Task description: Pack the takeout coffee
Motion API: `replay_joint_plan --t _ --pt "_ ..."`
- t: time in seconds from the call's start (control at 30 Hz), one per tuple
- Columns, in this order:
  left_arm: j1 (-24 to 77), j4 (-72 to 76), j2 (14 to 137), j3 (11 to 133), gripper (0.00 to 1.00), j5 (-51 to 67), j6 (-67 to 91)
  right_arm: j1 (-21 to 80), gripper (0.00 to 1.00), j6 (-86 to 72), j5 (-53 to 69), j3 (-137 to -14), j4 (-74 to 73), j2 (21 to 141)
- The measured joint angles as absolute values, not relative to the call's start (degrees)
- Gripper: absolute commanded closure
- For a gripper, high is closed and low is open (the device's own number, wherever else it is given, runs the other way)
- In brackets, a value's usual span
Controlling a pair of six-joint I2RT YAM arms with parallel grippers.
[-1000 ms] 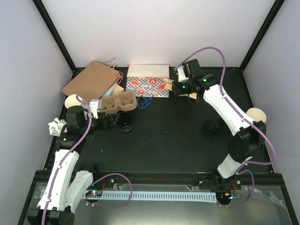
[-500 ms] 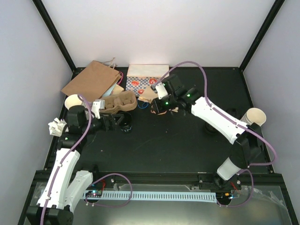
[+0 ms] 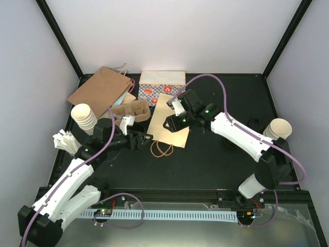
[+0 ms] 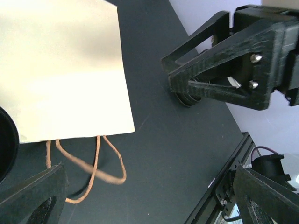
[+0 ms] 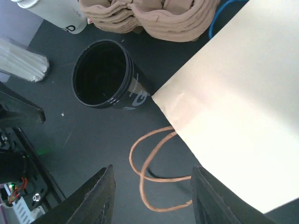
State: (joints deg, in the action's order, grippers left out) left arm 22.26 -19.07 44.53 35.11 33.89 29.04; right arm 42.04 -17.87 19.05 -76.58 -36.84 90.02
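The coffee cup (image 5: 103, 74) sits just outside your left gripper (image 4: 149, 179), jaws spread; your right gripper (image 5: 152, 189) gapes above the paper bag (image 5: 233, 107).

The white-linked left arm (image 3: 67, 180) is stretched from its near-left base up and rightward. Its black two-finger left gripper (image 3: 140, 140) is held well above the table and pointed right. Its fingers (image 4: 32, 196) are seen spread wide at both lower corners of the left wrist view, nothing clamped. The white-linked right arm (image 3: 239, 136) is bent at the elbow on the right and reached leftward toward the middle. Its black two-finger right gripper (image 3: 172, 123) is angled down-left, with its fingers (image 5: 105, 196) parted and nothing pinched between them.
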Motion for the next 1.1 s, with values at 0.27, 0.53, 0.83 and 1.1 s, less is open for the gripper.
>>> replay_joint_plan --t 0.27,0.53,0.83,1.1 --pt "27.3 -18.1 45.9 35.0 0.03 30.3 31.0 42.0 0.54 -14.5 13.6 -73.0 -37.0 86.6" --pt "30.9 -17.1 45.9 32.1 0.04 27.0 32.6 42.3 0.54 -12.7 13.9 -64.1 -35.3 87.0" --pt "34.7 -16.1 45.7 27.3 0.02 24.3 35.2 42.4 0.53 -12.2 11.0 -56.7 -30.5 79.9" --pt "35.1 -15.4 44.0 25.9 0.01 22.5 35.9 42.4 0.30 -9.9 6.7 -53.7 -23.8 71.6"
